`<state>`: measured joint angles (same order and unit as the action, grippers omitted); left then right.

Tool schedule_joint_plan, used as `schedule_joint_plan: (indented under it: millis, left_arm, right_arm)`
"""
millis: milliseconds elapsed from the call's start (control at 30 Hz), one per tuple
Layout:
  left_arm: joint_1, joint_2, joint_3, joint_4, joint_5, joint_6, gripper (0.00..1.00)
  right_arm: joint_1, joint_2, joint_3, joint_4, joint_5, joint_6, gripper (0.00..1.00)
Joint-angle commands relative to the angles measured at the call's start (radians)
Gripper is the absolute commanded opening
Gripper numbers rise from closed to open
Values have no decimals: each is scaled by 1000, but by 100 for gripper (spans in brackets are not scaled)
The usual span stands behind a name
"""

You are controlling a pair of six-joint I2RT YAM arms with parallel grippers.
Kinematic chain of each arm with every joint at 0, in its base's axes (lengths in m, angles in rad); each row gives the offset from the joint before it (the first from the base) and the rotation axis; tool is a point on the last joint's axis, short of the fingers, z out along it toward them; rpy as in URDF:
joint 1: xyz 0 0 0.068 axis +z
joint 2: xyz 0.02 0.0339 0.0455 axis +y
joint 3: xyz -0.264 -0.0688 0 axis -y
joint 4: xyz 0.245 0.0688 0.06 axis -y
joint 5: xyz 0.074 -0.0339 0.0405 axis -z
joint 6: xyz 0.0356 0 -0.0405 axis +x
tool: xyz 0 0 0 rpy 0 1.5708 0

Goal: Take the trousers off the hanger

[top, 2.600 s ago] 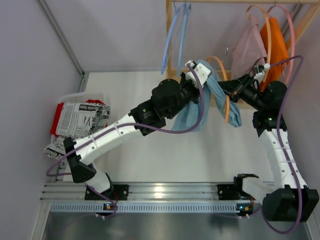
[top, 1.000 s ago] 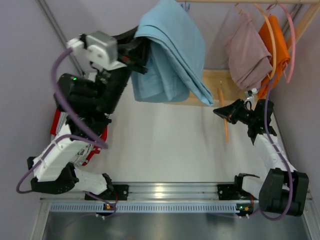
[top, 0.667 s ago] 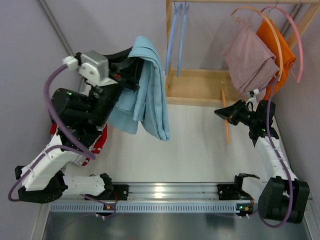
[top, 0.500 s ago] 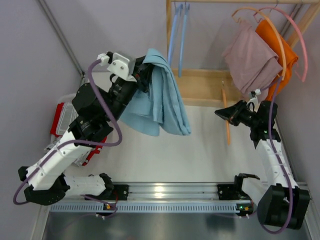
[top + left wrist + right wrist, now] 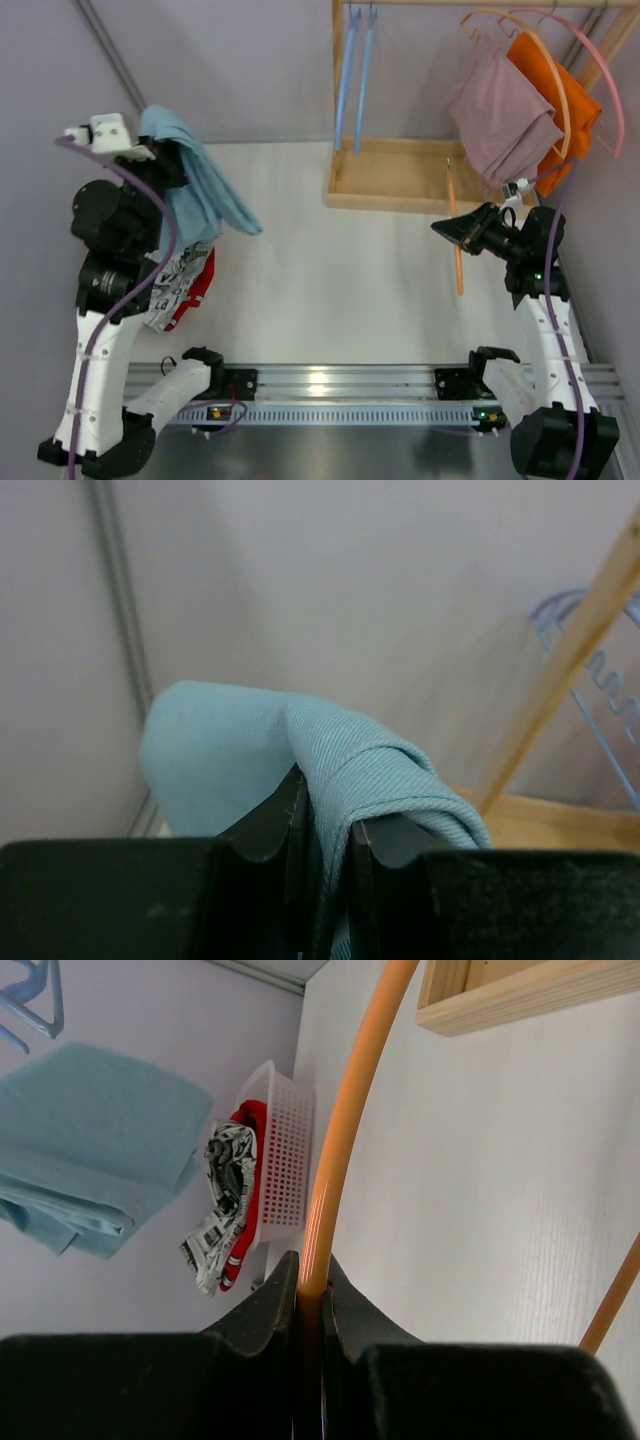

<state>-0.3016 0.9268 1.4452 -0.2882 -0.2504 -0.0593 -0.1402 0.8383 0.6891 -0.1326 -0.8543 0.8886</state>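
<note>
At the far left, the left arm stands raised, and the left fingers [image 5: 298, 820] are pressed together on a fold of the light blue trousers [image 5: 205, 190]. The cloth is pinched between them with almost no gap. These trousers are on no hanger. They drape from the grip and hang in the air over the far left of the tabletop [image 5: 340, 290], above the basket [image 5: 290, 1160].

The white basket sits at the left edge. It holds the red trousers [image 5: 252, 1125] and the white trousers with black print [image 5: 218, 1195], bunched together, with the print cloth spilling over the rim.

In the middle, at the far side, stands the wooden rack [image 5: 395, 180]. Two blue hangers [image 5: 355, 70] hang bare beside its left post.

Further right, the right fingers [image 5: 283, 1295] are closed tight on the thin bar of the orange hanger [image 5: 456, 255]. That hanger carries no cloth and is held over the tabletop just near of the rack's base, with its bar running near to far.

At the far right, the mauve trousers [image 5: 500, 110] hang from the rack on a peach hanger [image 5: 545, 60]. Just right of them, and touching them, the orange trousers [image 5: 565, 100] hang on a pink hanger [image 5: 600, 90]. Both are above and beyond the right arm.
</note>
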Motion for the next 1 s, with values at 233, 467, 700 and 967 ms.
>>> schedule_joint_plan:
  millis: [233,467,700,967]
  left_arm:
    - [479,-315,-32,31,-137,-108,0]
    - [544,-364,-94,-6,-314,50,0]
    - [542,-323,-232,10,-305,139,0]
    - [542,-175,-488,315,-81,202,0]
  right_arm:
    - [13,-47,95,-15,-29,-89,0]
    - [24,-42,154,-48,-25,-114,0]
    - [42,-59,197,-64,-22,-111,0]
    - [77,-67,260,-91,18,-112,0]
